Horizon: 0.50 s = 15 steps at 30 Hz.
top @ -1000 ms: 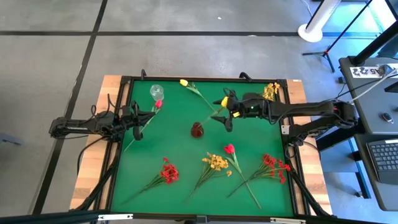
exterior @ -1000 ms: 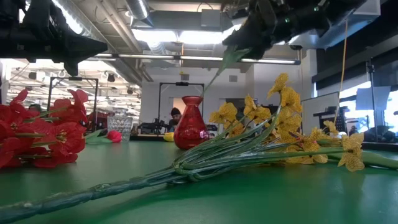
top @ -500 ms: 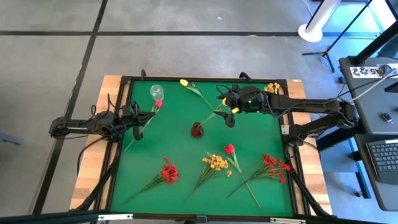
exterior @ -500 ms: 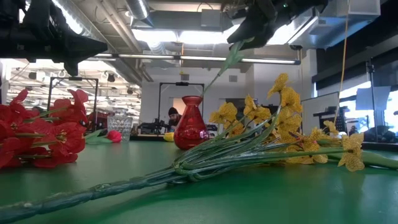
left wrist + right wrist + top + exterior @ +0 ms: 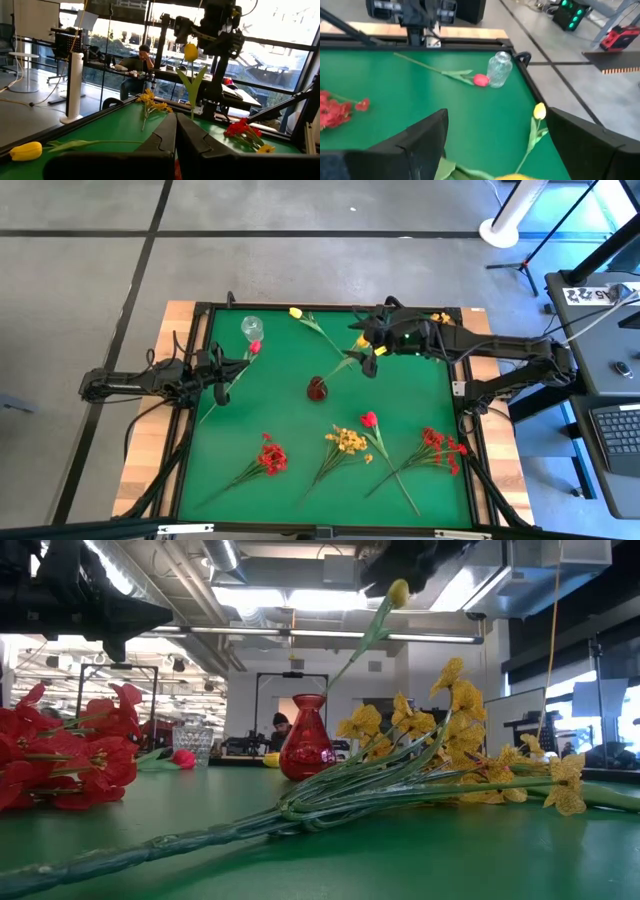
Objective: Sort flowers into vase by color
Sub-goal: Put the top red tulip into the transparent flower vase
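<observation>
Right gripper hung above the table's far half, at about one o'clock from the red vase; fingers stood wide apart, nothing between them in the right wrist view. A yellow tulip sat just beside those fingers, its stem running down to the red vase mouth. Low view showed the bloom high up, stem slanting into the vase. Whether the fingers touched the flower, could not tell.

Left gripper waited at nine o'clock of the table, fingers pressed together, holding nothing.

Clear glass vase stood at eleven o'clock, with a red tulip lying just beside it, stem trailing toward the near-left. A second yellow tulip lay at twelve o'clock by the far edge. Yellow spray lay at the far right corner, partly under the right arm.

Near half of the green table, left to right: red spray, yellow spray, single red tulip, red spray. All lay flat, apart from each other, though the tulip's stem crossed the right-hand spray's stems.
</observation>
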Motion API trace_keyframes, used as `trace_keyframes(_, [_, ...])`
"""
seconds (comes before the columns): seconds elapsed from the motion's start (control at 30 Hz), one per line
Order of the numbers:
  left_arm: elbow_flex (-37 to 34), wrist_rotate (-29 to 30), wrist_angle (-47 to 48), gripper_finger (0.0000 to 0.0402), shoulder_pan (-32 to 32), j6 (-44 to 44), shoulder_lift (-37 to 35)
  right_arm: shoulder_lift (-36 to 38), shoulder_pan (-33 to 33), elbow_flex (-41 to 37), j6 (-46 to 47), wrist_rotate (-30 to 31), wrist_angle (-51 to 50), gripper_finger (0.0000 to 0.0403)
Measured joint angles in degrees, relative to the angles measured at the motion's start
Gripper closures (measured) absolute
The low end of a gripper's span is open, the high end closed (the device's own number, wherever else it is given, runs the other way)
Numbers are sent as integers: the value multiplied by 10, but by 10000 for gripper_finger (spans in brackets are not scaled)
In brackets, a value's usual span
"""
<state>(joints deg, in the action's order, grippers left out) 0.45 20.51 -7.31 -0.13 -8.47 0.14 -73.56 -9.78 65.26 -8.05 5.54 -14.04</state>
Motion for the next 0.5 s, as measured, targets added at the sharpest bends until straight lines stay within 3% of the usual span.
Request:
trace_keyframes(0.37, [0, 0, 0, 401, 0, 0, 0, 91, 0, 31, 18, 20, -66, 71])
trace_keyframes(0.5, [0, 0, 0, 401, 0, 0, 0, 152, 0, -1, 61, 2, -93, 71])
